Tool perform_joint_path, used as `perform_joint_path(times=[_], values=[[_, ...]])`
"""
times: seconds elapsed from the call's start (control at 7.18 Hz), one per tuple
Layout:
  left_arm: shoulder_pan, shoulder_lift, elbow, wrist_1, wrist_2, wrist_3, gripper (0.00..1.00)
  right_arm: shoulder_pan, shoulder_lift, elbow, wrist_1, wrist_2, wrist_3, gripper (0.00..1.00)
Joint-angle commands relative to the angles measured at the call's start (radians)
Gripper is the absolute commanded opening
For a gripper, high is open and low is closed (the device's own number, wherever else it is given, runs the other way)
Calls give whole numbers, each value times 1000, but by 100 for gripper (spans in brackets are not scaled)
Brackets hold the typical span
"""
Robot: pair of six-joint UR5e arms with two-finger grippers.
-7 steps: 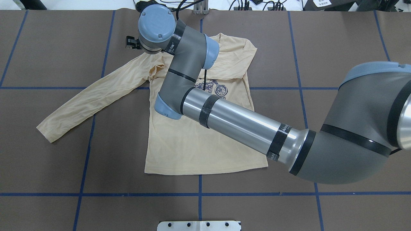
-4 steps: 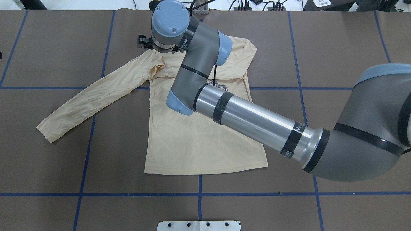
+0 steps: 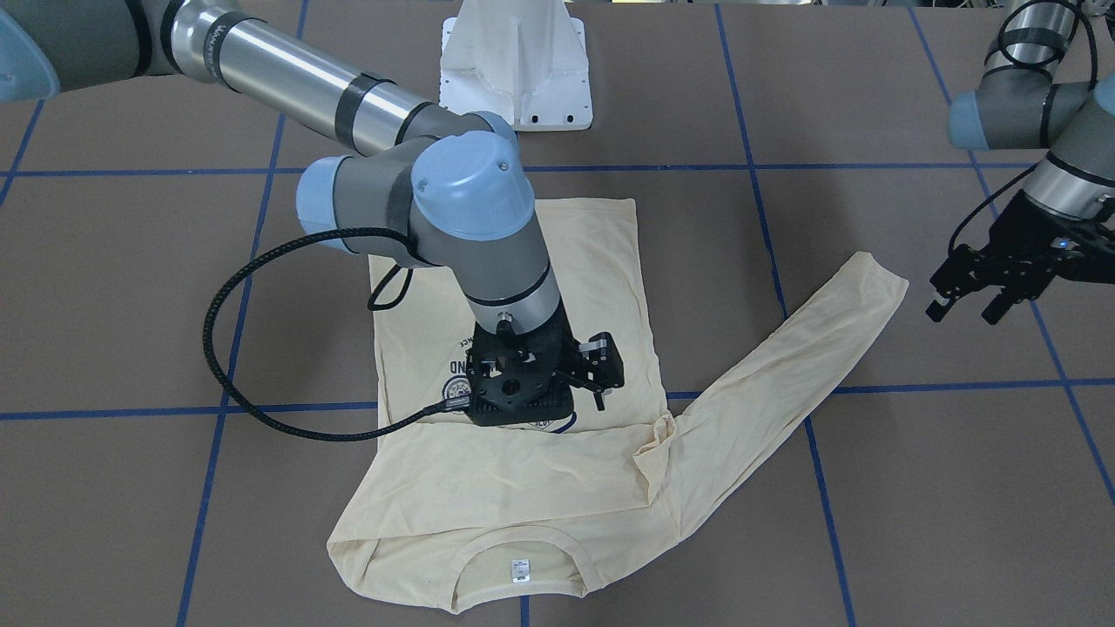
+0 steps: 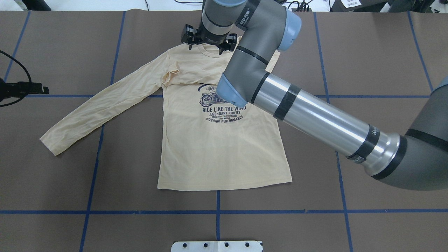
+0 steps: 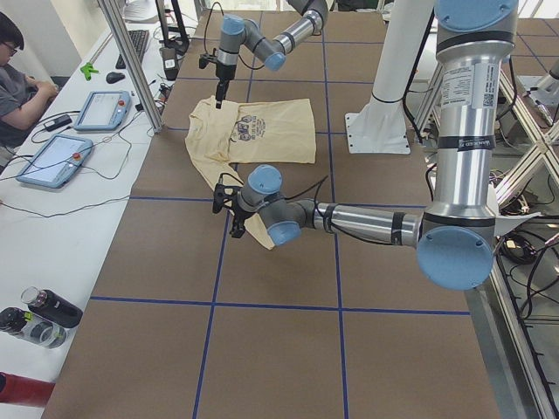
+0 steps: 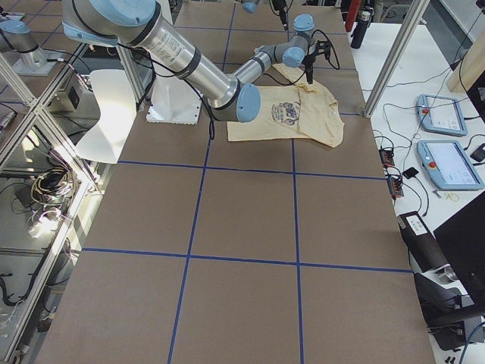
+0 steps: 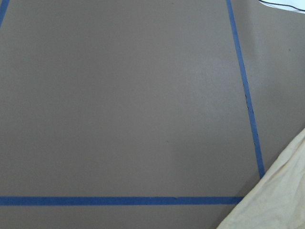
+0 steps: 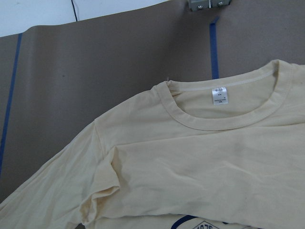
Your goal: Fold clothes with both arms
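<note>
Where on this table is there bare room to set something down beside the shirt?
Bare table runs between the hem of the shirt and the near edge, and in the wedge between the spread sleeve and the body. Crowded: around the collar, where the right gripper hangs, and beside the cuff, near the left gripper.

Right arm [image 4: 315,120]: silver tube, grey elbow housings, light-blue rounded caps, black tape bands with white lettering; a black braided cable [image 3: 209,331] loops from its wrist; left arm [image 3: 1015,91] the same grey, silver, blue.
</note>
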Motion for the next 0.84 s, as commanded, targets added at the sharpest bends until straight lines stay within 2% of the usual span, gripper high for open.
perform_joint_path(times=[0.0,0.28,0.42,0.7], values=[[147,47,-96,144,185,-96,100,36,-133,168,-83,57,-24,100],[206,102,-96,139,202,-158,100,67,-238,300,-169,111,-93,100],[225,122,-96,123,230,-173,99,95,-296,356,-172,142,-113,100],[245,142,-82,103,233,-174,99,99,-303,360,-172,147,-115,100]])
